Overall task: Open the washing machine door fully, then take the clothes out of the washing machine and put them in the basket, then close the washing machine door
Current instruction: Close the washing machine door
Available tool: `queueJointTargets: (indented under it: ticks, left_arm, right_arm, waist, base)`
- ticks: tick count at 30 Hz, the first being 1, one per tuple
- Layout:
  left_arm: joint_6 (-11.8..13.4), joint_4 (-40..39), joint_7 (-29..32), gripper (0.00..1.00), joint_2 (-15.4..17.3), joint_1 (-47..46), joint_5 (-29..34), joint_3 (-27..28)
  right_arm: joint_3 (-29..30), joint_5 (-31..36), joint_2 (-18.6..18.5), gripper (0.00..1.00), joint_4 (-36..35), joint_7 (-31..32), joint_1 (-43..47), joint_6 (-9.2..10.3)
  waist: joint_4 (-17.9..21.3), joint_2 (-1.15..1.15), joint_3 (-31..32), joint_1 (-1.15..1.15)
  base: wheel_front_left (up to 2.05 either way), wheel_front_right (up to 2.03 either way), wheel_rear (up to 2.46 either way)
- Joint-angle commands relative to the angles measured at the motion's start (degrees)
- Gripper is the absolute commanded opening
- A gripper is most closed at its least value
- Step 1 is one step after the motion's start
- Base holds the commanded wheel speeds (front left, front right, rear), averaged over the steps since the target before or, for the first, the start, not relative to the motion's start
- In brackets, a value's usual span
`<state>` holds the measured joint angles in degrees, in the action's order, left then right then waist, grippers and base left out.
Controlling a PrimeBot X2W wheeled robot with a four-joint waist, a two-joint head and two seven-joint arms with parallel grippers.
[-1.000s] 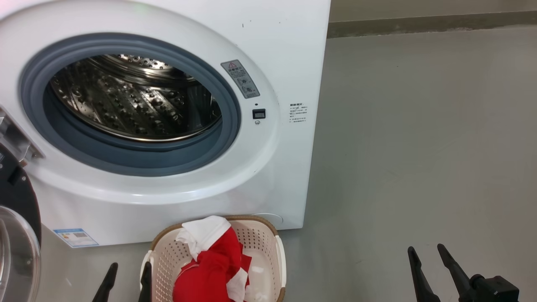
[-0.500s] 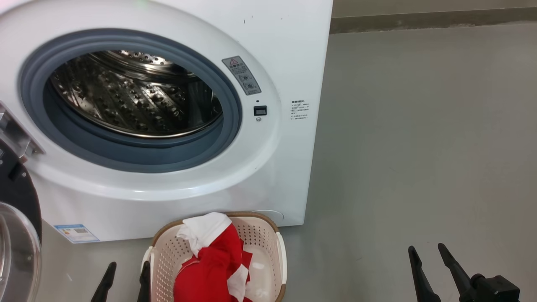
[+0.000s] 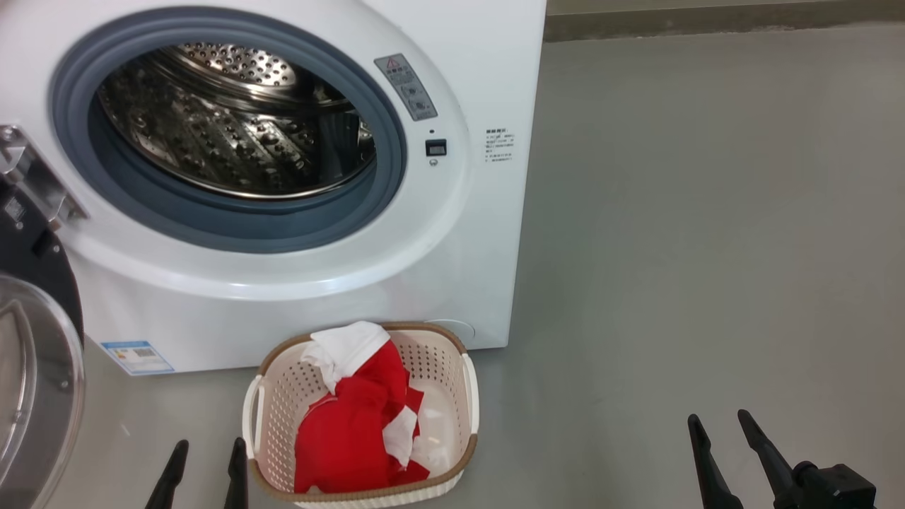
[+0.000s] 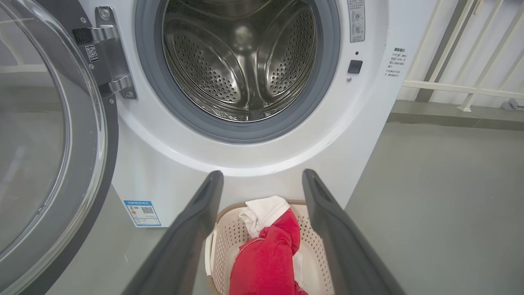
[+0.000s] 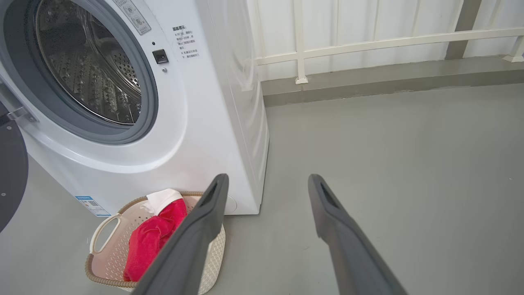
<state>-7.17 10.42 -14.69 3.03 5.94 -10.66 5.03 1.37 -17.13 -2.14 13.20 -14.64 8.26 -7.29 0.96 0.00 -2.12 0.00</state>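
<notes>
The white washing machine stands with its washing machine door swung wide to the left; the steel drum looks bare. Red and white clothes lie in the cream basket on the floor in front of the machine. My left gripper is open just left of the basket, holding nothing. At the lower right, over bare floor, my right gripper is open and holds nothing.
Grey floor stretches to the right of the machine. A low kerb and a white railing run along the back wall. A blue label sits at the machine's lower left corner.
The whole head view has shifted: the machine and basket now sit higher in it, so I have rolled back. Both grippers stay open. The clothes lie unchanged.
</notes>
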Motion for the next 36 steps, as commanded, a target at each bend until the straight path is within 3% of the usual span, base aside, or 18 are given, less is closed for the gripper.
queueJointTargets:
  ticks: [1,24,36]
  left_arm:
    - [-0.3,-1.7,-0.3,1.00,0.4,-1.5,0.1,2.3]
    - [-0.3,-1.7,-0.3,1.00,0.0,-1.7,-0.1,1.4]
    - [-0.3,0.0,-0.3,1.00,-0.1,-1.6,-1.0,1.7]
  right_arm:
    - [-1.1,0.3,-0.7,1.00,-1.3,-0.4,-1.7,-0.20]
    - [-1.4,0.2,-0.7,1.00,-1.4,-0.4,-1.9,-0.20]
    - [-2.9,0.6,-1.1,1.00,-0.5,-0.4,-1.9,-0.20]
  waist:
    - [0.0,0.00,0.0,0.00]
    - [-0.6,0.00,-0.4,0.00]
    - [-7.9,0.00,0.2,0.00]
  base:
    - [-0.86,0.86,0.00]
    - [-0.13,0.13,0.00]
    - [0.00,0.00,0.00]
